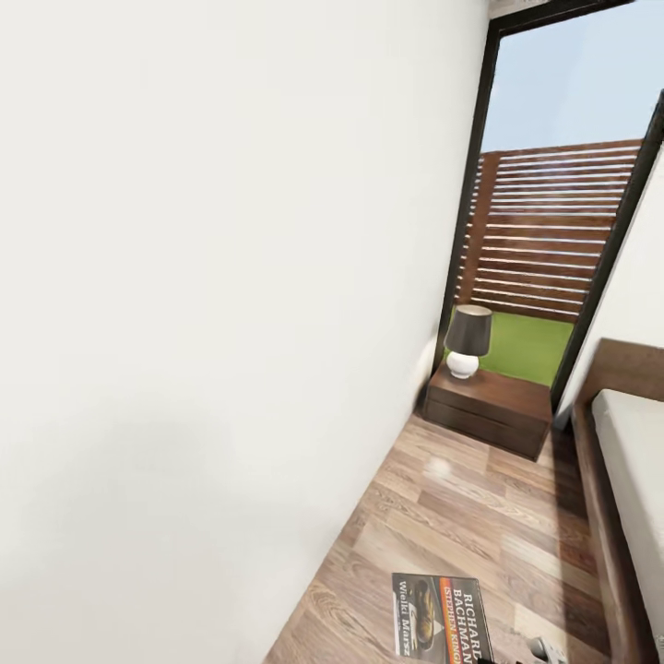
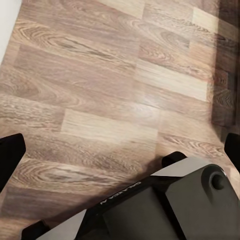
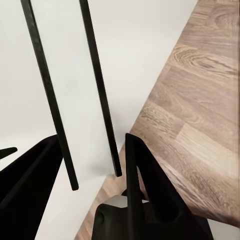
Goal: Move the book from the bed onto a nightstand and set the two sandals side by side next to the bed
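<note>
Book (image 1: 435, 616) is held at 6 o'clock in head view, gripped edge-on by right hand (image 3: 87, 150), clear of bed (image 1: 632, 461) at 4 o'clock, likely for carriage to nightstand (image 1: 493, 406) with lamp (image 1: 468, 339) at its 12 o'clock; left hand (image 2: 121, 152) is seen spread wide, empty.

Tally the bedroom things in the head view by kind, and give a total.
Book: 1
Nightstand: 1
Lamp: 1
Bed: 1
Total: 4

Right hand (image 3: 95, 165) clamped, left hand (image 2: 120, 150) spread
</note>
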### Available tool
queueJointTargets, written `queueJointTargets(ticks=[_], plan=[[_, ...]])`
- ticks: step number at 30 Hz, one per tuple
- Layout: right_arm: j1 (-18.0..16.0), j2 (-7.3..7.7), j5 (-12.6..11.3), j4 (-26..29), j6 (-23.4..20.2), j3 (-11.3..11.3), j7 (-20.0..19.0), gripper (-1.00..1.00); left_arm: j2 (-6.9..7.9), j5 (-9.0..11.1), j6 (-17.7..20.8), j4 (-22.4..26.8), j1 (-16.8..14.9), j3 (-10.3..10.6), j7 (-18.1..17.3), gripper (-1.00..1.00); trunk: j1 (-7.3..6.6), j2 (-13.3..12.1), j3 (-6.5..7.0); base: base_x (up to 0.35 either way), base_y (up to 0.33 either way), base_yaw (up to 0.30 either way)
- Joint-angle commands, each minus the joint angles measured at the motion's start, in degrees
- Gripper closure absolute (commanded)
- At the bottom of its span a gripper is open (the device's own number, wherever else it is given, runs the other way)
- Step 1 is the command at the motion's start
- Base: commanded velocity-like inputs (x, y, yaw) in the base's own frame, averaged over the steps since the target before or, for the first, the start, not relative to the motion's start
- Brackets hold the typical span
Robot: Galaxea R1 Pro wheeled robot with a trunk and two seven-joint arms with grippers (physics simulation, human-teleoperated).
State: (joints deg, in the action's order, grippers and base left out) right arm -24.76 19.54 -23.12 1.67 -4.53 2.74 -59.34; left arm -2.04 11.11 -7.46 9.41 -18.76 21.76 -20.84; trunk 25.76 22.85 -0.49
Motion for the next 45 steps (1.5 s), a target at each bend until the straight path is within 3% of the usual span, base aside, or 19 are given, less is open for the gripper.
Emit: queueJointTargets(ticks=[1,35,45], plan=[[-0.03,0.03,-0.52,0.00,-0.48,0.25,-0.16,1.00,0.02,0.58,-0.23,-0.09,-0.05,0.48,-0.06,-1.00,0.03,0.07,-0.05,0.000,0.000,-0.199],[-0.03,0.05,-0.52,0.00,-0.48,0.25,-0.16,1.00,0.02,0.58,-0.23,-0.09,-0.05,0.48,-0.08,-1.00,0.03,0.07,-0.05,0.000,0.000,-0.280],[-0.03,0.05,-0.52,0.00,-0.48,0.25,-0.16,1.00,0.02,0.58,-0.19,-0.09,-0.05,0.53,-0.07,-1.00,0.03,0.07,-0.05,0.234,0.000,-0.285]])
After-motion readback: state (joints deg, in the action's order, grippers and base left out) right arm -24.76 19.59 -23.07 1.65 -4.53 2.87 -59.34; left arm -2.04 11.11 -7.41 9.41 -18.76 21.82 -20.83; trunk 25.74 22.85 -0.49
